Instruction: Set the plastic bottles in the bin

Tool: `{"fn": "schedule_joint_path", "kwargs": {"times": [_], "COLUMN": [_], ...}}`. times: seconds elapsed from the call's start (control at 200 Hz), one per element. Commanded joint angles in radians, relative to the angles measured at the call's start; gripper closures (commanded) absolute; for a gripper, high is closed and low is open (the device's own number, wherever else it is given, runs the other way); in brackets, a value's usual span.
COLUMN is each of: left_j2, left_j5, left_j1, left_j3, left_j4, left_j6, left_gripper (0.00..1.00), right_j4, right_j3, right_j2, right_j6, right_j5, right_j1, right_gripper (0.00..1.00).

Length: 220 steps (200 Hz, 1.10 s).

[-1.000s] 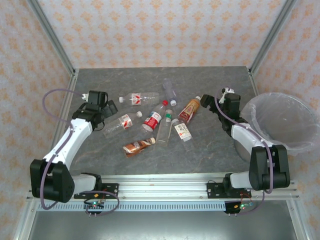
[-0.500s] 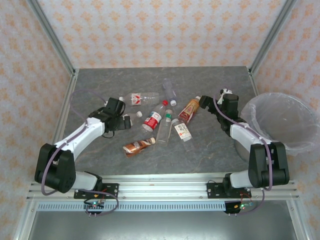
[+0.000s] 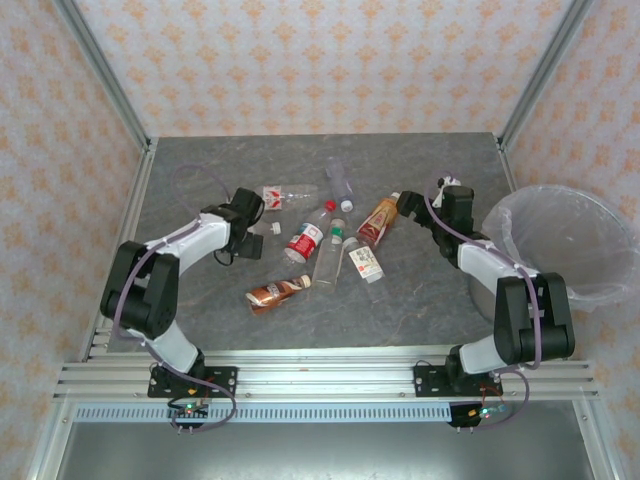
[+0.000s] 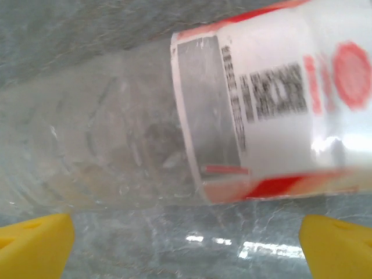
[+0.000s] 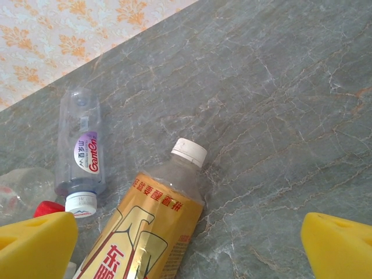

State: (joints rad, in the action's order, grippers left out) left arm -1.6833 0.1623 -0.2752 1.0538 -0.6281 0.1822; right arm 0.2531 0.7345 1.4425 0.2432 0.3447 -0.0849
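- On the grey table [image 3: 430,300], mid-area: plastic bottles [image 3: 328,258] lie on their sides in a loose cluster, all well apart from the bin [image 3: 497,215].
- Bin stands at the table's right edge, to the right of the cluster.
- Left gripper [image 4: 186,250]: jaws wide apart, nothing clamped. It sits low over the table at the cluster's left side.
- Left wrist view: red-and-white-label bottle [image 4: 174,116] lies crosswise right in front of the yellow fingertips [image 4: 35,244]. Very close and blurred, so I can't tell if there is contact.
- Right gripper [image 5: 186,244]: jaws wide apart, nothing clamped. It is at the cluster's right side, between the bottles and the bin.
- Right wrist view: orange-label bottle [image 5: 157,226] lies just ahead of the fingers, white cap pointing away from the gripper.
- Purple-label bottle [image 5: 81,151] lies beyond it to the left, white cap toward the camera, with a red cap [image 5: 49,207] just beside it.
- Top view: brown-label bottle [image 3: 278,292] is the one nearest the arm bases.
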Motion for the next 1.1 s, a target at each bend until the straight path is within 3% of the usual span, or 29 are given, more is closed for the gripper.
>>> {"fn": "schedule_joint_path", "kwargs": {"times": [0.0,0.14,0.25,0.325,0.44,0.596,0.841,0.951,1.096], "left_j2": [-0.034,0.049,0.151,0.191,0.211,0.130,-0.050,-0.107,-0.156], "left_j5": [-0.082,-0.178,-0.146,-0.155,-0.181,-0.096,-0.058,-0.094,-0.054], "left_j1": [-0.004,-0.007,-0.002,0.030,0.040,0.034,0.036,0.027,0.021], "left_j3": [0.050,0.029,0.007,0.012,-0.002,0.014,0.193,0.192,0.192], "left_j4": [-0.071,-0.037,-0.009,-0.006,0.031,0.057,0.007,0.019,-0.002], "left_j6": [-0.024,0.005,0.069,0.199,0.518,0.798,0.895,0.975,1.028], "left_gripper": [0.00,0.00,0.00,0.00,0.00,0.00,0.00,0.00,0.00], "right_j4": [-0.002,-0.001,0.003,0.008,0.010,0.027,0.024,0.023,0.012], "right_j3": [0.026,0.017,0.017,0.021,0.031,0.034,0.013,-0.007,-0.019], "right_j2": [0.001,0.001,0.006,0.012,0.024,0.039,0.017,-0.002,-0.025], "right_j6": [0.001,0.006,0.016,0.020,0.025,0.043,0.034,0.024,0.001], "right_j5": [-0.011,-0.014,-0.017,-0.015,-0.015,-0.004,0.005,0.004,-0.005], "right_j1": [-0.009,-0.009,-0.010,-0.013,-0.018,-0.024,-0.026,-0.026,-0.026], "right_gripper": [0.01,0.01,0.01,0.01,0.01,0.01,0.01,0.01,0.01]}}
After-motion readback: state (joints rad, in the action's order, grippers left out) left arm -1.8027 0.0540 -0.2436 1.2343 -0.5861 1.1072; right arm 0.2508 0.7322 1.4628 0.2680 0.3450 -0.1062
